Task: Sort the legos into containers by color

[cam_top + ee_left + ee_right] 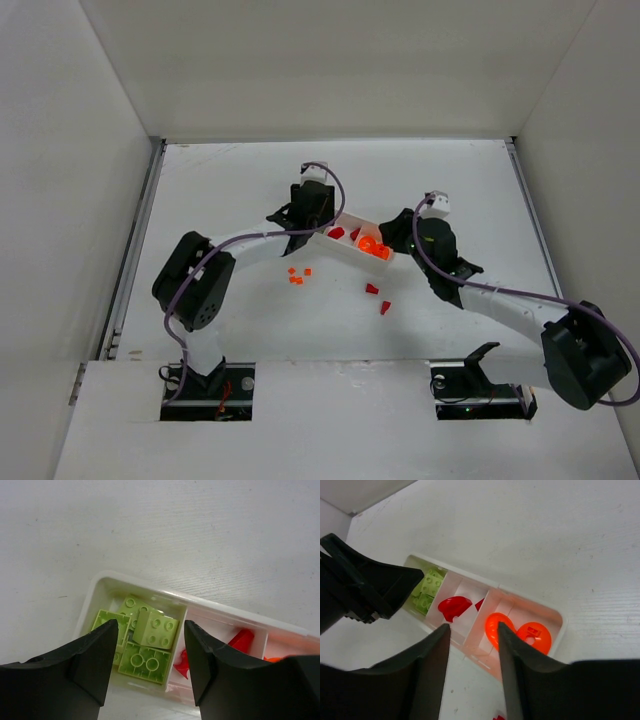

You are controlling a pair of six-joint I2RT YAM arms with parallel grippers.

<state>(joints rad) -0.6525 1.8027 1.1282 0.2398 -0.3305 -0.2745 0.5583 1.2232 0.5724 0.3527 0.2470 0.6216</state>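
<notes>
Parted left tool (151,628), right tool (473,628) crowd tray (220,608); loose legos (296,280) nearby.

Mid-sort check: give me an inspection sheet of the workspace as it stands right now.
Surface: white table.
Job's things: the tray holds green blocks in one end compartment, red pieces in the middle and orange pieces in the other end. A few loose orange pieces and two loose red pieces lie on the table.
Clutter: nothing seen.
Grippers: left gripper is open above the green blocks. Right gripper is open above the red and orange compartments. The jaws look empty.
Cables: a purple cable runs along each arm.
Surroundings: white walls on three sides.
</notes>
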